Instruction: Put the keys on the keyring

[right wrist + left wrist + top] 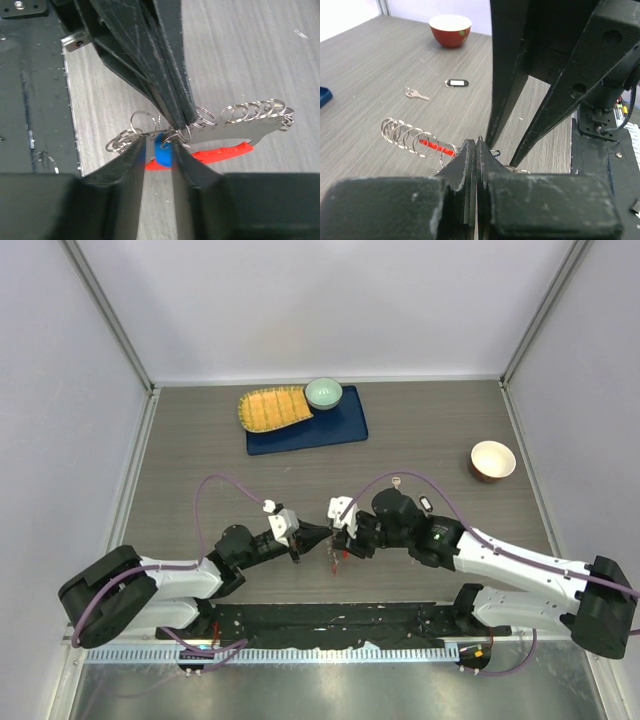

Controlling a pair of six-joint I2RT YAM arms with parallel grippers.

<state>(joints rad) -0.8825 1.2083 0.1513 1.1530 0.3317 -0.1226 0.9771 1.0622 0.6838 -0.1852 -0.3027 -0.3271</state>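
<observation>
Arms from both sides meet low over the near middle of the tabletop (440, 420). The left hand (316, 536) and right hand (344, 540) point at each other, tips almost touching, and the keyring (331, 558) sits just below them. At the far edge a blue mat (330, 428) carries a yellow tray (270, 408) and a green bowl (323, 392). A red bowl (492, 460) stands at the right. A silver key (398, 481) and a black tag (425, 503) lie beyond the right arm.

Left wrist: the left hand's fingers (470, 165) are pressed flat together, with a ring of the keyring nipped at their tips. A string of rings and the red tag (431, 145) run off to the left. The right hand's dark fingers come down from above, just past those tips.

Right wrist: the right hand's fingers (130, 165) stand a little apart, with the head of the blue key (162, 150) in the gap. I cannot tell whether they pinch it. The left hand's fingers reach in from above, closed on a ring right behind the blue head. The red tag stretches away to the right under a row of rings.
</observation>
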